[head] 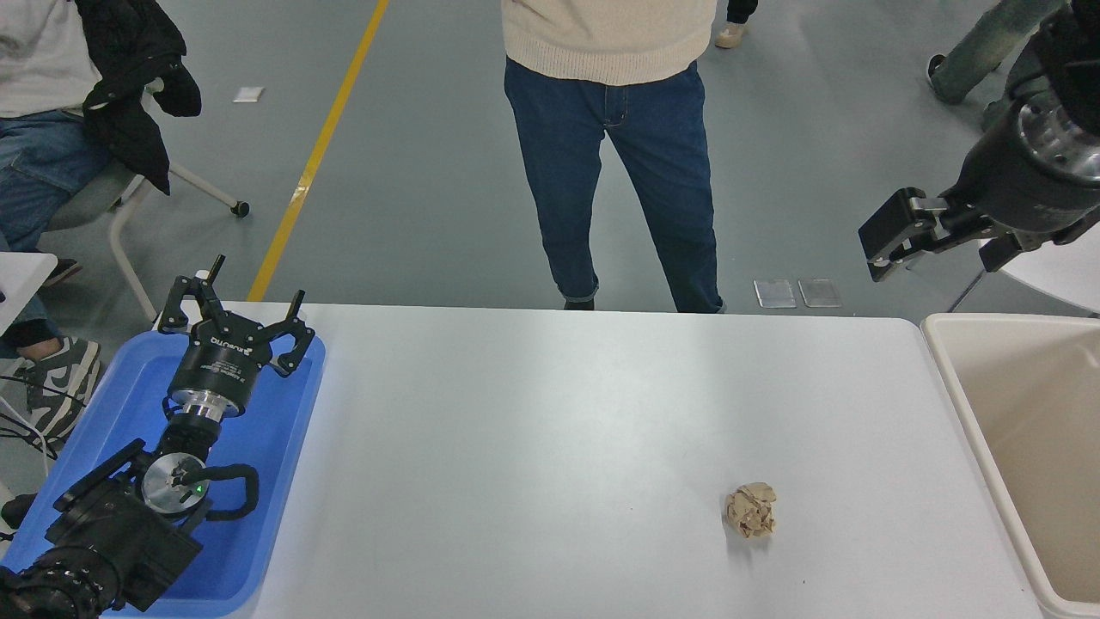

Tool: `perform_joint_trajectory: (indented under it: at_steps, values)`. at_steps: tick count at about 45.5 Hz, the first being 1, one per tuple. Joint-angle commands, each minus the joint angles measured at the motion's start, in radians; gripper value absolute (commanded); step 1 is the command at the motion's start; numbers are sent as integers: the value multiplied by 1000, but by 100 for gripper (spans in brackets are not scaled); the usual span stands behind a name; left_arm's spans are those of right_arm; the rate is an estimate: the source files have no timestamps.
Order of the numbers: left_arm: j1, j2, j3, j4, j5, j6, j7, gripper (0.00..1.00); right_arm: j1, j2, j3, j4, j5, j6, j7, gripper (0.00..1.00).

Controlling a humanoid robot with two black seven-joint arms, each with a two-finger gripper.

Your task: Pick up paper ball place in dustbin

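At the right edge of the frame we see only part of the dustbin (pixel 1014 456); its far side and lower end run out of view. The right arm enters at the upper right, mostly cut off, and its claw (pixel 894 236) is turned so we cannot tell its opening. The person (pixel 614 155) at top centre is cropped above the waist.

Only legible marking: small white lettering on the black body of the left gripper (pixel 236 322), near left over the blue tray (pixel 284 481); characters too small to make out.
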Motion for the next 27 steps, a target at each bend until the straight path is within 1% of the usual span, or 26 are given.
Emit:
perform_joint_trajectory:
  at_steps: [1,27]
  values:
    - [0,0,0,0,0,0,0,100,-2,-3,4,0,0,0,0,100]
    - [0,0,0,0,0,0,0,100,0,-3,9,0,0,0,0,100]
